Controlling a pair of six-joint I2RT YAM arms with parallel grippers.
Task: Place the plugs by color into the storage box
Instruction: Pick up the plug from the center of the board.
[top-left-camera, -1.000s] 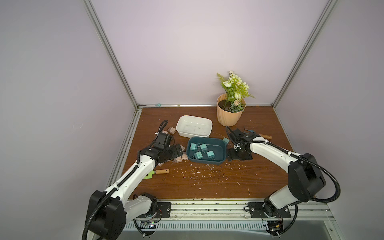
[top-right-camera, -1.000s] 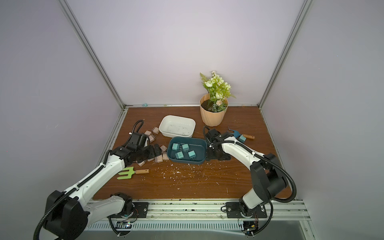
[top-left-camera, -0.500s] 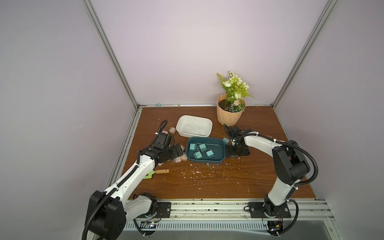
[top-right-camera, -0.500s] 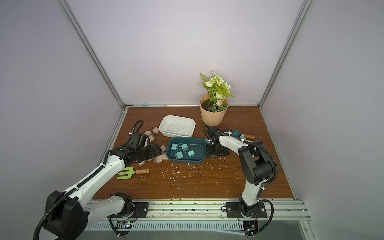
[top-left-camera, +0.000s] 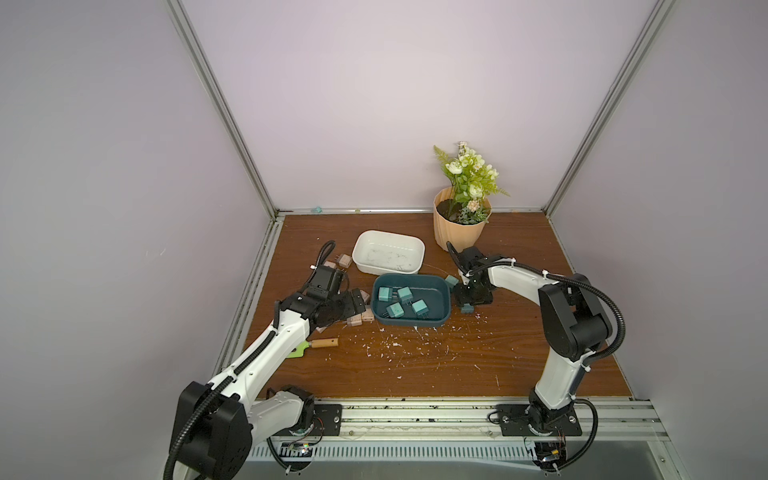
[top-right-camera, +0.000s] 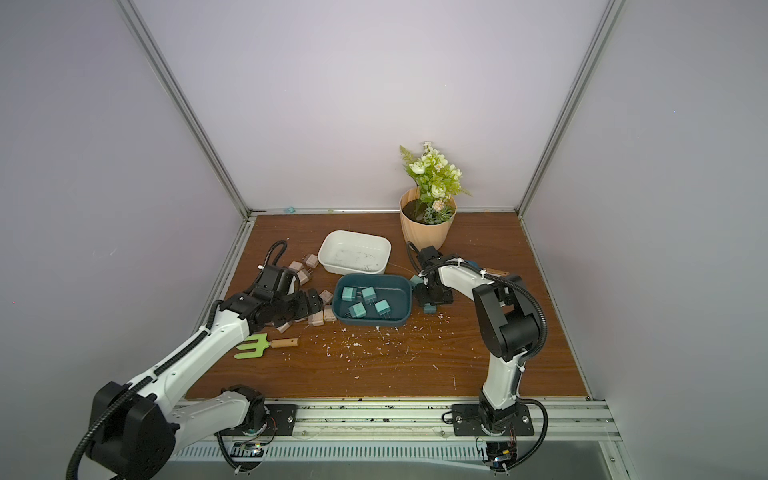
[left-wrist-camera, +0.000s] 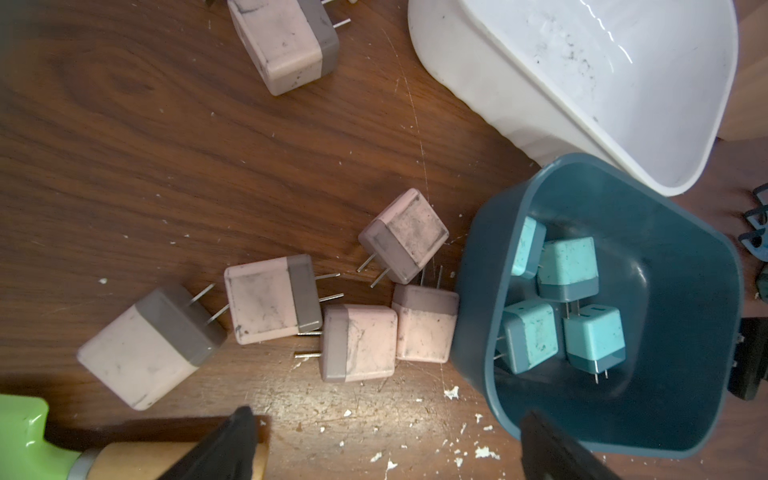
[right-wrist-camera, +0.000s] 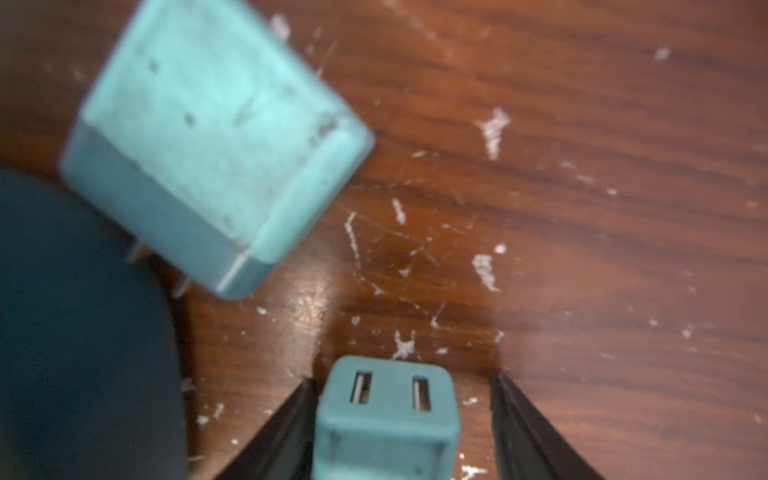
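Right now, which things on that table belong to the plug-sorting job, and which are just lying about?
Part of the job: teal plugs, tan plugs, teal tub, white tub.
Just lying about: flower pot, green garden fork, white crumbs.

White arm links (top-left-camera: 270, 353), black joints (top-left-camera: 575, 328), corrugated black cables (top-left-camera: 611, 309) (white zip-ties (top-left-camera: 545, 273)).

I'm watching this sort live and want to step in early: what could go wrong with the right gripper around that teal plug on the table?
1. The teal plug sits off-centre in the right gripper: one finger looks to touch it, while the other stands apart, so closing may shove or twist it.
2. A second teal plug lies close by, beside the teal tub; it could get knocked.
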